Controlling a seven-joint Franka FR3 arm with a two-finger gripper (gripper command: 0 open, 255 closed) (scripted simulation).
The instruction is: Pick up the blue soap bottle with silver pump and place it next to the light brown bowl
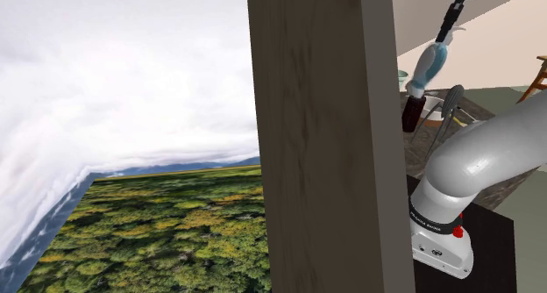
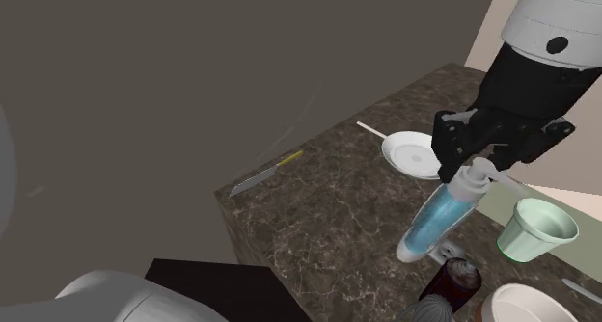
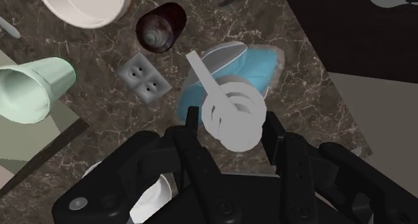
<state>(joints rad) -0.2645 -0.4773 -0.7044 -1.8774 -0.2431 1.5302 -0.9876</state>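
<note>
Gripper (image 2: pixel 475 168) clamped on the pump head of the blue soap bottle (image 2: pixel 436 219); the bottle hangs tilted above the counter (image 2: pixel 318 204), toward the edge by the green cup (image 2: pixel 535 231). Risks: a pump-only grip lets the body swing or slip, and the low base could clip the dark cup (image 2: pixel 455 277) before reaching the pale bowl (image 2: pixel 516 301).

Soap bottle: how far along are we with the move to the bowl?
Done: the gripper is shut on the grey pump of the blue soap bottle, which hangs tilted above the dark stone counter. In hand: the carry. Left: setting it down beside the pale bowl.
</note>
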